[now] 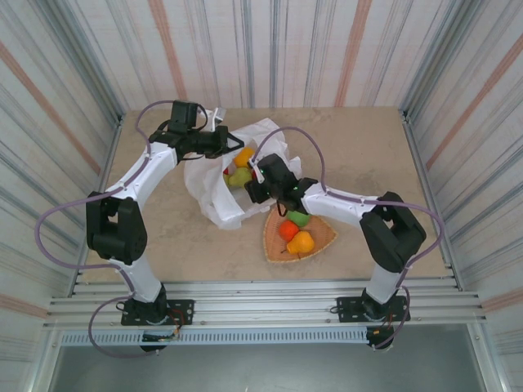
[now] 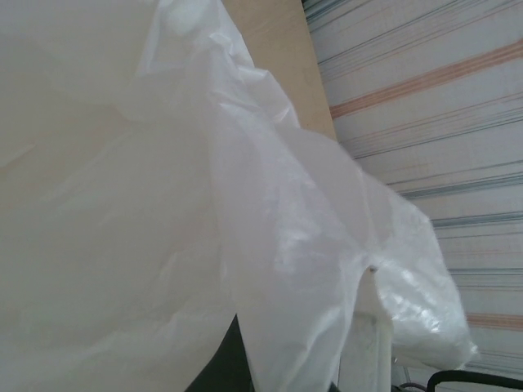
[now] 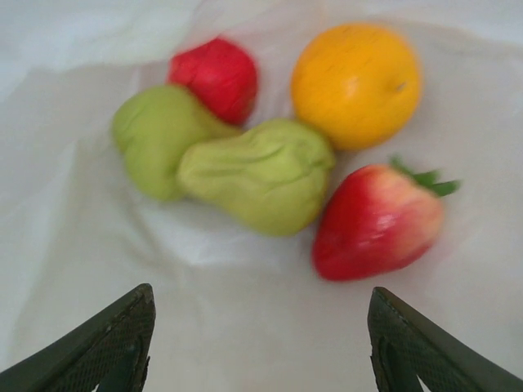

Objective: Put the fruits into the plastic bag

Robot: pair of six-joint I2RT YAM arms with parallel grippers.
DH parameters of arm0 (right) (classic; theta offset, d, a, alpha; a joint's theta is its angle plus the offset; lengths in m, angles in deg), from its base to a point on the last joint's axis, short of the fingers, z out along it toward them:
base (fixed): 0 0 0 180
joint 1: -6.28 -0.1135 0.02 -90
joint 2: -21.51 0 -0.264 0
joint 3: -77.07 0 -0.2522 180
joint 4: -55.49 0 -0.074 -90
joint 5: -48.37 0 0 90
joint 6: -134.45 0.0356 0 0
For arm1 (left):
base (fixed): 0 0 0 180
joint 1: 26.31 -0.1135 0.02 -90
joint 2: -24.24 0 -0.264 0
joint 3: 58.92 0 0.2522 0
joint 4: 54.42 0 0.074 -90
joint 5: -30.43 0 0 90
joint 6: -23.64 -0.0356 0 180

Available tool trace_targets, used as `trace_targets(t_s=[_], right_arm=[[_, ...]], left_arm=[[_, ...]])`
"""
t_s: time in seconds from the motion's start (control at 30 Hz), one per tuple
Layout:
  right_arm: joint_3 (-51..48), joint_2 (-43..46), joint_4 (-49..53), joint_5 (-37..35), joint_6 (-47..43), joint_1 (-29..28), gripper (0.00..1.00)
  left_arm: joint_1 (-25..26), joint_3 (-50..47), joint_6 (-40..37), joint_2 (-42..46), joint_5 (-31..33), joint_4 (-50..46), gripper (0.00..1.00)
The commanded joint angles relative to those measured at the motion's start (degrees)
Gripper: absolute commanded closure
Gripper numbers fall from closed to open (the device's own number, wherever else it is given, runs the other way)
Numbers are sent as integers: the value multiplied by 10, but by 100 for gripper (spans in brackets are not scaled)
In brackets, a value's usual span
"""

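**Bag loading, part done.** The plastic bag [image 1: 214, 200] lies on the counter [image 1: 368, 147] left of centre, with the woven tray [image 1: 325, 237] just beside its near right edge.

- **Left jaws:** together, pinching the bag's upper edge and holding it raised (in the left wrist view the film [image 2: 245, 245] drapes over them).
- **Right jaws:** apart and empty, at the bag's mouth.
- **In the bag:** five fruits lie below the right jaws: an orange [image 3: 355, 82], a strawberry [image 3: 376, 220], a large green fruit [image 3: 261, 175], a smaller green fruit [image 3: 151, 135] and a red fruit [image 3: 214, 75].
- **On the tray:** three fruits [image 1: 298, 233] remain.

Hazards, as judged:

1. **Snagged film.** The film is thin and slack. If you back the right jaws out low, a tip may catch it, drag the bag and tip the fruits toward the mouth.
2. **Collapsed mouth.** If the left pinch slips, the mouth will fall shut over the fruits, and you will have no opening for the next fruit.
3. **Rolling fruit.** The fruits are round and glossy, so a nudge to the bag may send one out onto the counter.
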Motion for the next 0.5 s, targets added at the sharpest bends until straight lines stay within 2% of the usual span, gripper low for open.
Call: trace_targets(t_s=[0.0,0.23,0.47], right_arm=[[-25,42,14,86,-34,-8,32],[-68,118,29,117,-51,-13,33],[-73,174,75,191,-43,-12,32]], left_arm=[[-4,0,1,4,-10,-4,100],[-3,-1,3,4,-10,-3,100],[-4,0,2,3,-9,-2,100]])
